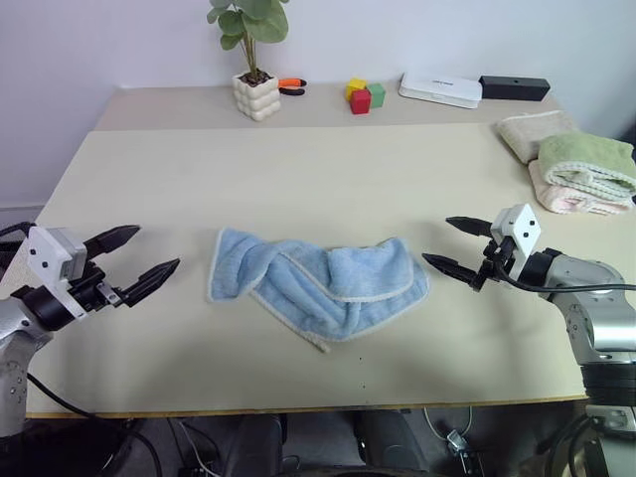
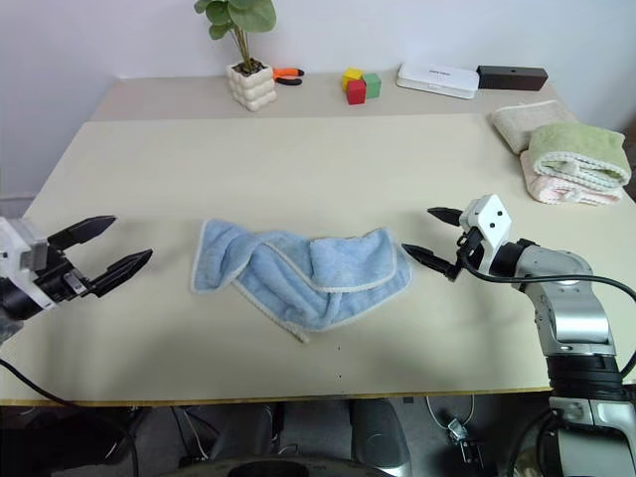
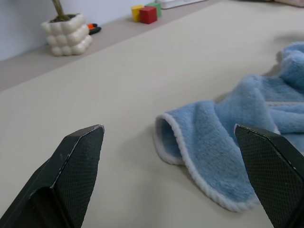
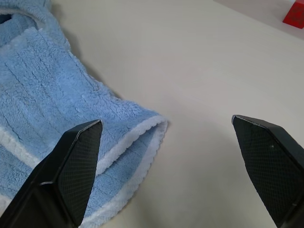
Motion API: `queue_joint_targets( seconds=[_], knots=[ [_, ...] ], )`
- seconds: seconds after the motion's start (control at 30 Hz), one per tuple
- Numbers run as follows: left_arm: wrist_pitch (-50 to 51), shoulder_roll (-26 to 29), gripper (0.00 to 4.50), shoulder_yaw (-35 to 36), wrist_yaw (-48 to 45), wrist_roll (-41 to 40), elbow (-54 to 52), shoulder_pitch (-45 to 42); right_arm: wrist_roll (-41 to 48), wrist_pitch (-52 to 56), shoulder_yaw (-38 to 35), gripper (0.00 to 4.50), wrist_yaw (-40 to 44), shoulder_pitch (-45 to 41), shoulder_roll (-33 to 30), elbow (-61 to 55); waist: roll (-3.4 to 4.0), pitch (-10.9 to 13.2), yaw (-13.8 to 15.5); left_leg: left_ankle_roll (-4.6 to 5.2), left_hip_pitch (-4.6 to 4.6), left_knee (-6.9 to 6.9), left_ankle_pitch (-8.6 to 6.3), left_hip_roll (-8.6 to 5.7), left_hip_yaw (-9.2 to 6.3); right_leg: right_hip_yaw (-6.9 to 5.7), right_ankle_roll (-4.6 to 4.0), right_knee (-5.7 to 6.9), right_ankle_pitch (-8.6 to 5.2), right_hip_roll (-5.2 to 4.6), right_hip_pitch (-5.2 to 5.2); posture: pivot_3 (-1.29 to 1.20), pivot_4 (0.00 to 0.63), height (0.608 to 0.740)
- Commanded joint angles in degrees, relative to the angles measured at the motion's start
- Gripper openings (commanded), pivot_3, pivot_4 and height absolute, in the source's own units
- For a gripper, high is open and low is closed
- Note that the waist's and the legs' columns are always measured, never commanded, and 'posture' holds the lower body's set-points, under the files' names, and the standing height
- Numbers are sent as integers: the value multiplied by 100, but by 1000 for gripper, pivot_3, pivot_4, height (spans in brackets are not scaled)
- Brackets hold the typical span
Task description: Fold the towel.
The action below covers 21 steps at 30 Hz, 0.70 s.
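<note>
Your towel point(image 1: 318, 283) lies crumpled and twisted in the middle of the table point(image 1: 298, 179), nearer the front edge, with layers bunched over each other. If you pinch at either end now, you may catch two layers or a mere fold instead of a true corner, and the fold will come out skewed. Your left gripper point(image 1: 134, 260) and right gripper point(image 1: 455, 244) flank it, fingers spread wide, holding and touching nothing.

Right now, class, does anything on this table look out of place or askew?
The light blue terry towel lies crumpled mid-table, bunched and folded unevenly, hem twisted, one point sticking toward the near edge. Both grippers, left and right, are open, apart from it.
</note>
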Motion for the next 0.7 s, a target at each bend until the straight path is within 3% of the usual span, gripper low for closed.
queue_joint_targets(
  seconds=[0.03,0.4,0.7],
  knots=[
    [-126,-29,4500,-110,47,50,3,-149,37,-71,-132,4452,-33,-13,-67,-147,0,0,1,0,0,0,0,0,0,0,0,0,0,0,0,0,150,740],
    [-26,12,4500,-1083,-409,116,269,-1038,113,217,-322,4452,-462,371,-56,-832,1,0,-7,-3,1,2,2,0,-1,0,0,9,0,1,-3,0,150,740],
    [131,250,4500,-1128,-842,-32,372,-1192,-13,138,-36,4452,-948,277,399,-971,1,0,-5,-3,1,2,2,0,-1,1,1,13,0,1,-6,0,150,740]
  ],
)
